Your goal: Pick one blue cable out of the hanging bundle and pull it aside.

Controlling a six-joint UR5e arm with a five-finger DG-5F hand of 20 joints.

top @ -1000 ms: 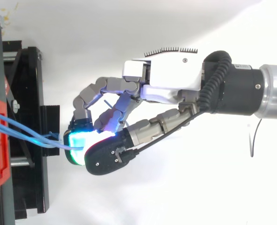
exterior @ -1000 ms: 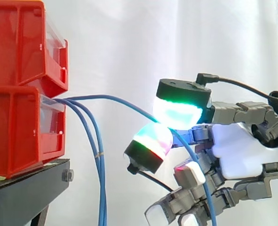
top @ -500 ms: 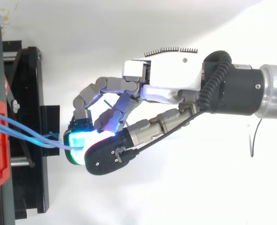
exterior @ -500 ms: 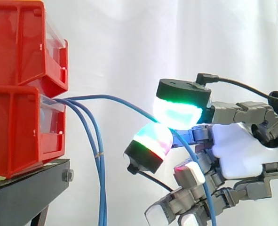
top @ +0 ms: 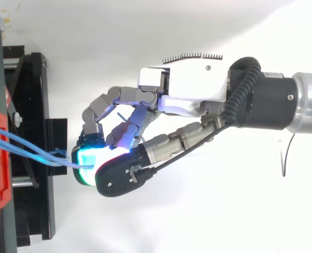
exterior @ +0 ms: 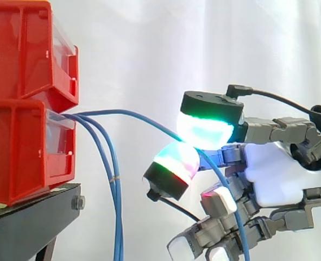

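Fingers pinch one blue cable, held apart from the bundle.

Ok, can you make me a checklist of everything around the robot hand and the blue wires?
Surface: black stand carrying two stacked red bins.
Job's things: one blue cable runs from the lower bin out sideways to the hand, apart from the rest.
Clutter: nothing seen.
Hand: hand shut on the blue cable, which is pinched between two glowing pads.
Cables: other blue cables hang down beside the stand.
Surroundings: white curtain behind everything.
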